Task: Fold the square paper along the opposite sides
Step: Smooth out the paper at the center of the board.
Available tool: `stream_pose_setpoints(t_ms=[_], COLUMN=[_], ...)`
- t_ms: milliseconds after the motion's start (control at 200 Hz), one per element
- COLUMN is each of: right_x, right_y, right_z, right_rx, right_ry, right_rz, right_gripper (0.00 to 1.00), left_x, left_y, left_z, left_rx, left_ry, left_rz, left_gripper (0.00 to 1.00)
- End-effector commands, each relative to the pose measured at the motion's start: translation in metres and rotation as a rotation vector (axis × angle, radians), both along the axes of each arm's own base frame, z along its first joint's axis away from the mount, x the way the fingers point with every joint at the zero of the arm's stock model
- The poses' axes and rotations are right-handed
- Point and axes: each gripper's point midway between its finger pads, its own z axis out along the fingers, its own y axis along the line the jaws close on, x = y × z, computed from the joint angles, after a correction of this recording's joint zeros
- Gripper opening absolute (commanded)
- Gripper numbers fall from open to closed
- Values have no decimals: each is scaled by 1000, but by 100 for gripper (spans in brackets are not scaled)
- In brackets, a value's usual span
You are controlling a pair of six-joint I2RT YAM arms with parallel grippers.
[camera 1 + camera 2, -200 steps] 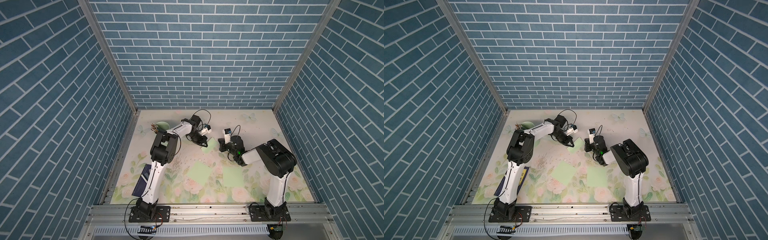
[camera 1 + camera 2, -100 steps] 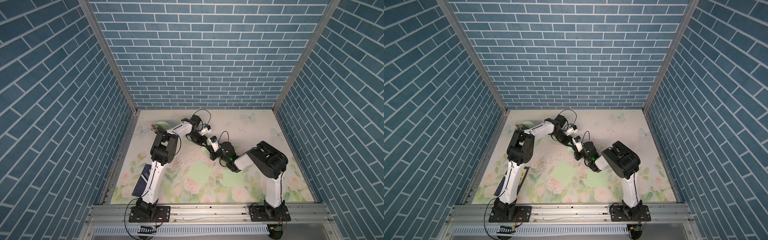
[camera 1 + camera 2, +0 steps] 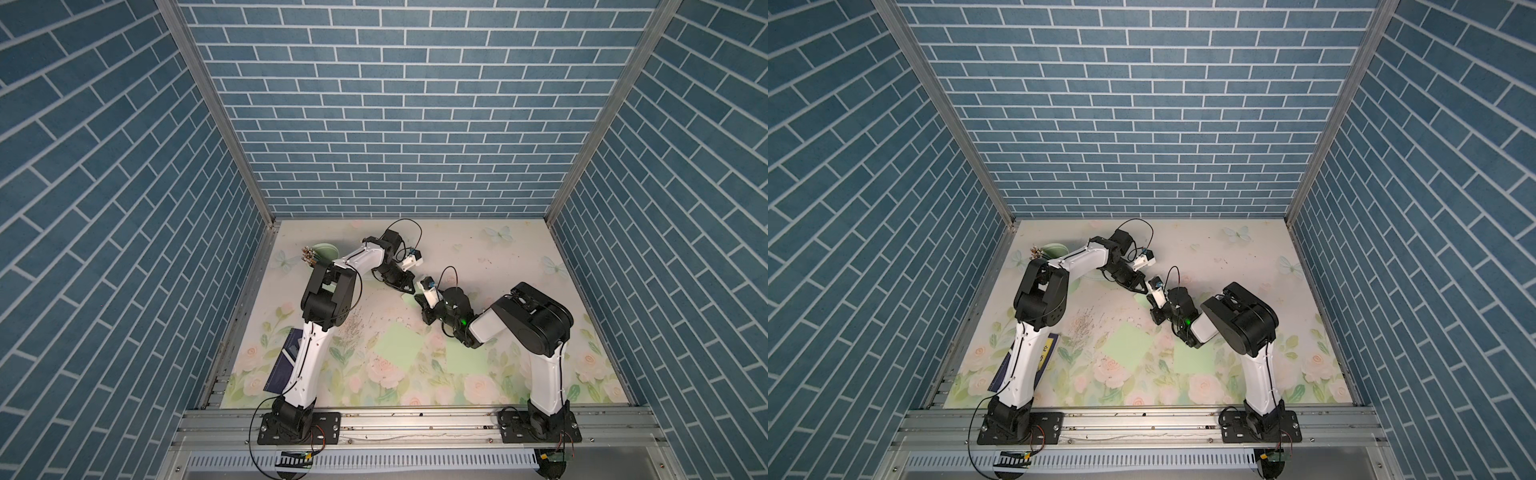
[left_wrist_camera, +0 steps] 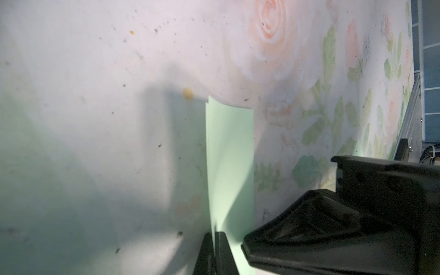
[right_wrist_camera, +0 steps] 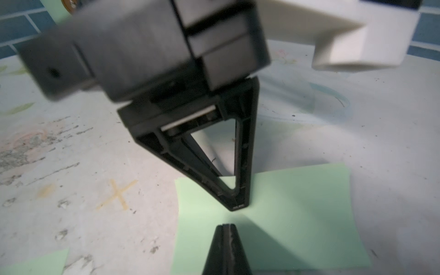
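Both closed claws, left claw [image 5: 239, 207] and right claw [image 5: 226, 228], meet over green paper [image 5: 297, 214]

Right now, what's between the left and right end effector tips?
Only bare green paper separates the left end effector from the right end effector; right wrist view shows it.

Square paper [image 3: 409, 296] mostly behind hands.

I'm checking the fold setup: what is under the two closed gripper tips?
A green paper lies on the floral mat under the left gripper and right gripper. Whether either tip presses it cannot be seen.
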Motion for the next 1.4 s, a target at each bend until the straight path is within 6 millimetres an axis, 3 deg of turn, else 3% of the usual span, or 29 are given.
stream_pose_setpoints(t_ms=[0,315,1395], right_x=[-3,-18,-47], right_y=[2,1,21], right_z=[-9,-33,-36], right_rx=[-45,-137,-160], right_ry=[-27,-12,-11], right_rz=[13,38,119], right_gripper=[1,1,0], left_x=[-12,-13,-18], left_y=[66,67,72], left_z=[-92,-95,-105], left_rx=[342,346,366], left_ry=[64,69,88], left_rz=[30,29,32], left_gripper=[0,0,0])
